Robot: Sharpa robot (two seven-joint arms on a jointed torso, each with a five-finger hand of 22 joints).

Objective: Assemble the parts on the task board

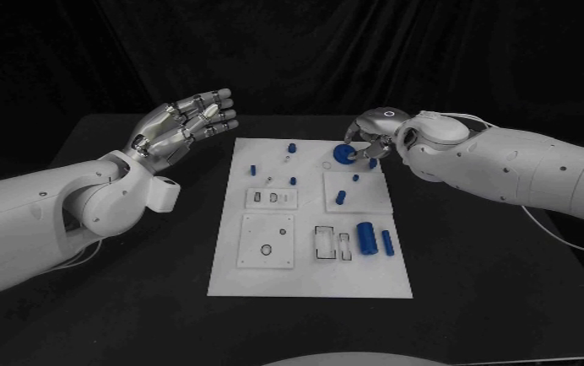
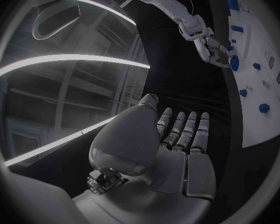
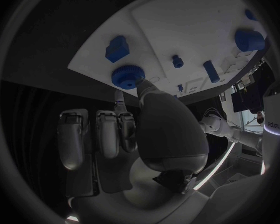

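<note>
Two white robot arms reach over a black surface with a white task board lying in the middle. The left robot hand is raised above the surface, to the left of the board and apart from it, palm flat, fingers straight and slightly spread, holding nothing. The right robot hand is at the far right corner of the board, where its thumb and a finger pinch a round blue gear with a ridged edge; the right wrist view shows the gear right at the board's edge, with the fingertips touching its rim. Whether the gear rests on the board or is lifted just off it cannot be told. Other small blue parts are scattered across the board: a short peg near the far edge, a thick cylinder and a thinner rod lying side by side near the right edge, and a blocky piece close to the gear. Several rectangular cut-outs mark the board's nearer half
</note>
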